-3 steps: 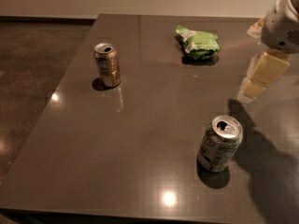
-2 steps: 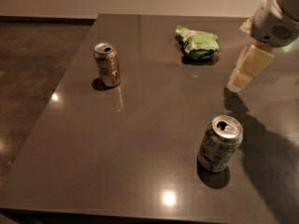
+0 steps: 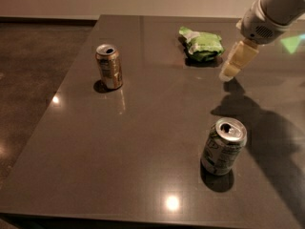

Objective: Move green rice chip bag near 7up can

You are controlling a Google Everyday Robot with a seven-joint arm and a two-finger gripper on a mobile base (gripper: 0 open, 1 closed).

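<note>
The green rice chip bag (image 3: 201, 44) lies crinkled on the far middle of the dark table, lime green with white patches. The 7up can (image 3: 223, 146) stands upright near the front right, dark green and white with a silver top. My gripper (image 3: 229, 72) hangs from the white arm at the upper right. It is above the table just right of the bag, a short gap apart from it, and far behind the 7up can. It holds nothing that I can see.
A gold-brown can (image 3: 109, 66) stands upright at the left middle of the table (image 3: 143, 128). The table's left edge borders a dark floor (image 3: 33, 80). A pale wall runs behind the far edge.
My gripper has moved left and toward the far side, closer to the chip bag. The bag and both cans have not moved.
</note>
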